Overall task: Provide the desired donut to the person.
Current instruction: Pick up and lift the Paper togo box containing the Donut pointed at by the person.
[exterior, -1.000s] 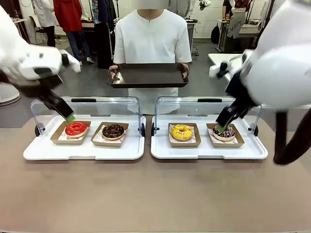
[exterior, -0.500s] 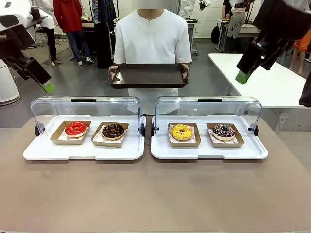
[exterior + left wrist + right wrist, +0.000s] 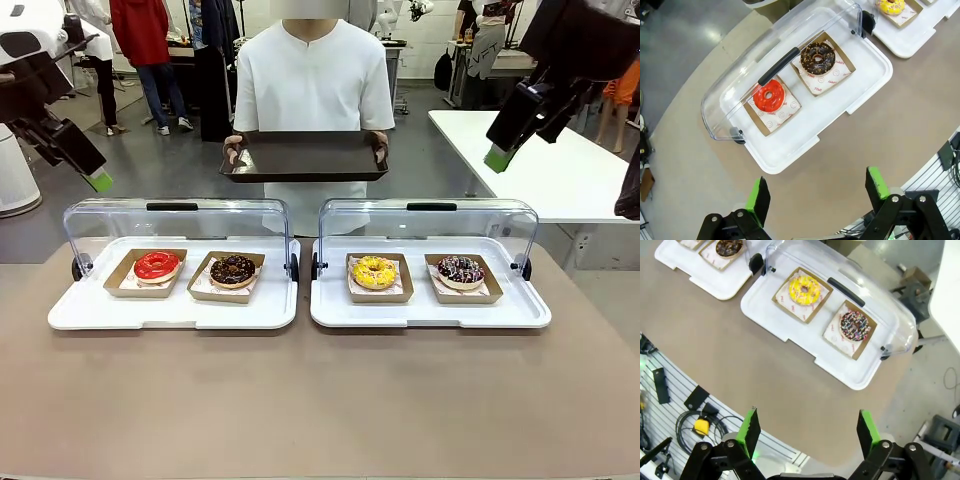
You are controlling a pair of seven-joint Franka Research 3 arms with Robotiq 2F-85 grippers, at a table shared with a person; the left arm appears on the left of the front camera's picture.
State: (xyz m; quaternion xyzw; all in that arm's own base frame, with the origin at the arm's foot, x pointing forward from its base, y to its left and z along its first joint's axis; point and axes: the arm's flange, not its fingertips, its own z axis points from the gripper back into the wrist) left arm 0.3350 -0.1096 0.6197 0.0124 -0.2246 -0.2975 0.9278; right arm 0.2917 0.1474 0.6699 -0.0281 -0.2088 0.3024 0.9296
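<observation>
Two grippers hang high, left gripper (image 3: pixel 817 187) and right gripper (image 3: pixel 807 426), fingers (image 3: pixel 759 196) wide and empty; four donuts (image 3: pixel 374 271) sit in white trays (image 3: pixel 170 316) on the counter (image 3: pixel 320 400); far side, the person (image 3: pixel 313 80) holds a dark tray (image 3: pixel 305 157).

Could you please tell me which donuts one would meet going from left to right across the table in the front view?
Red donut → chocolate donut → yellow donut → sprinkled donut.

Hovering high over the counter (image 3: pixel 710 355), right pincer (image 3: pixel 808 415) spread wide; below, on a white tray (image 3: pixel 800 336), yellow donut (image 3: pixel 805 288) beside sprinkled chocolate donut (image 3: pixel 854 325).
</observation>
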